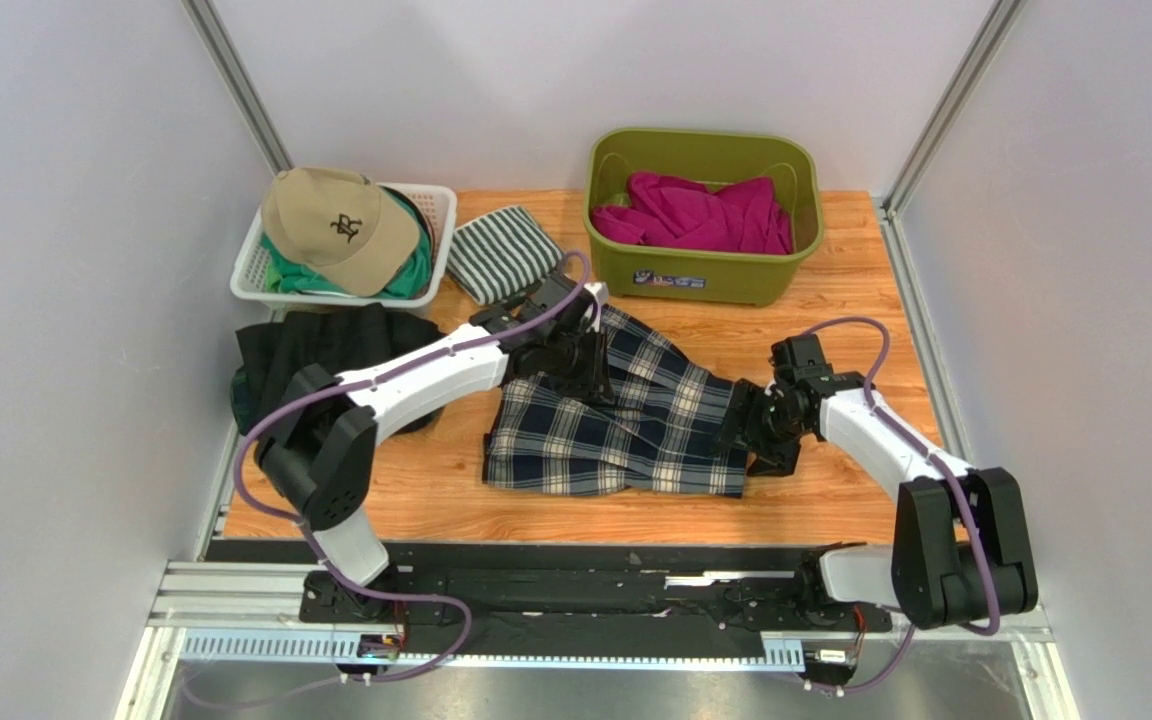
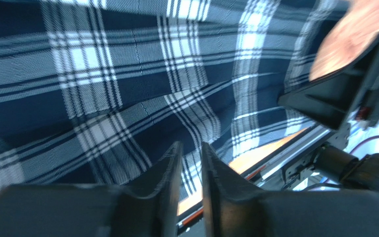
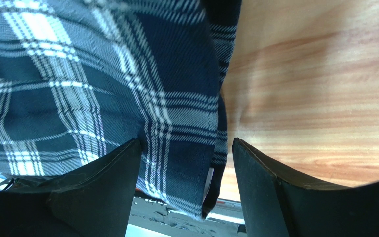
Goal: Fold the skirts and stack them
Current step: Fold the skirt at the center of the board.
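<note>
The navy-white-grey plaid skirt [image 1: 642, 420] lies spread in the middle of the wooden table. My left gripper [image 1: 579, 354] is at its far left part, and its jaws are almost together, the tips just above the plaid cloth [image 2: 127, 89]. My right gripper [image 1: 760, 428] is open at the skirt's right edge, with the hem [image 3: 186, 163] hanging between its fingers [image 3: 102, 187]. The plain black skirt [image 1: 330, 348] lies crumpled at the table's left edge. A dark green bit [image 1: 243, 398] shows under it; I cannot tell what it is.
The green-and-white striped folded cloth [image 1: 500, 252] lies behind the left gripper. A white basket [image 1: 440, 210] holds the tan cap [image 1: 330, 225] and green cloth. An olive bin [image 1: 702, 270] with magenta cloth [image 1: 702, 213] stands at the back right. Bare wood [image 3: 315, 84] lies right of the skirt.
</note>
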